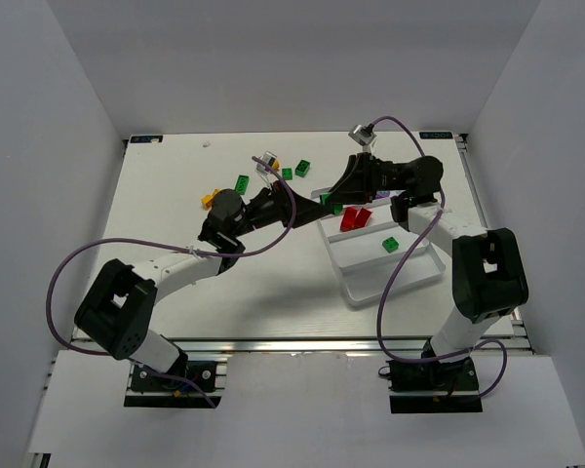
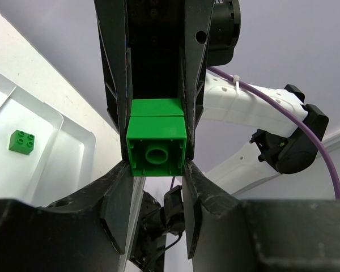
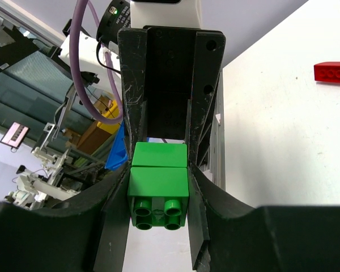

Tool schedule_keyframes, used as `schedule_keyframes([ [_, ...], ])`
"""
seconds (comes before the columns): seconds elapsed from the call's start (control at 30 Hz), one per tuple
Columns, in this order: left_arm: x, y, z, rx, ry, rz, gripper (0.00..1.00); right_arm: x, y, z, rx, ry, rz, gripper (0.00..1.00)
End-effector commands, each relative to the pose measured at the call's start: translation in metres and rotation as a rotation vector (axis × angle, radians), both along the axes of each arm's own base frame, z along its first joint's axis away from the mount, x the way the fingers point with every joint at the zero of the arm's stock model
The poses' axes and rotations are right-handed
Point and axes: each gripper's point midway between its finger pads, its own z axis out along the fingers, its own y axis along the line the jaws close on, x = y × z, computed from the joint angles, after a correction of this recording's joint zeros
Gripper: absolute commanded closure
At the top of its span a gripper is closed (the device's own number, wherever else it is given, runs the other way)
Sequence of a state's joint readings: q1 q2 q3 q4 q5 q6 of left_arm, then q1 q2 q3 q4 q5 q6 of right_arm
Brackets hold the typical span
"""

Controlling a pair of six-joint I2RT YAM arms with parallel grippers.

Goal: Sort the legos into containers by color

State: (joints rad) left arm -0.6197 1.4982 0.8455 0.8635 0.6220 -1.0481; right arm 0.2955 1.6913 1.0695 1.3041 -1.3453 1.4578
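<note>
A stack of two green legos hangs above the table between my two grippers. My left gripper is shut on the brick whose hollow underside faces its camera. My right gripper is shut on the other brick, studs towards its camera. In the top view the grippers meet just off the far left corner of the white tray. The tray holds red legos in one compartment and a green lego in another. This green lego also shows in the left wrist view.
Loose legos lie on the table's far left part: green ones and a yellow-orange one. A red lego shows in the right wrist view. White walls enclose the table.
</note>
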Motion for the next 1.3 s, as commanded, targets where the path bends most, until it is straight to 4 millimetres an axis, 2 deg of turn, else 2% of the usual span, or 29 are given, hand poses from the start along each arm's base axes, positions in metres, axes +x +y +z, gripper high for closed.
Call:
schedule_keyframes([
  [0.0,-0.002,0.002,0.026,-0.045,-0.071,0.005,0.74,-0.013,0.002,0.004,0.000,-0.070,0.036,0.72],
  [0.47,0.000,0.027,0.022,-0.014,-0.066,0.063,0.75,-0.012,-0.007,-0.003,-0.019,-0.056,0.031,0.71],
  [0.73,0.001,0.034,0.024,-0.004,-0.072,0.075,0.76,-0.014,-0.007,-0.003,-0.020,-0.058,0.035,0.71],
  [0.83,0.002,0.035,0.021,0.008,-0.067,0.078,0.76,-0.015,-0.008,-0.003,-0.024,-0.064,0.041,0.76],
  [0.93,0.002,0.035,0.012,0.032,-0.048,0.077,0.76,-0.014,-0.013,-0.007,-0.032,-0.063,0.037,0.87],
  [1.03,0.002,0.035,0.002,0.060,-0.027,0.080,0.76,-0.013,-0.022,-0.017,-0.052,-0.049,0.031,0.95],
  [1.17,0.003,0.036,-0.016,0.109,0.002,0.087,0.76,-0.004,-0.042,-0.034,-0.071,-0.030,-0.026,0.98],
  [1.2,0.004,0.035,-0.020,0.121,0.011,0.087,0.76,0.000,-0.044,-0.046,-0.081,-0.014,-0.040,0.98],
  [1.27,0.004,0.035,-0.030,0.142,0.034,0.083,0.76,0.012,-0.050,-0.049,-0.092,-0.028,-0.106,0.98],
])
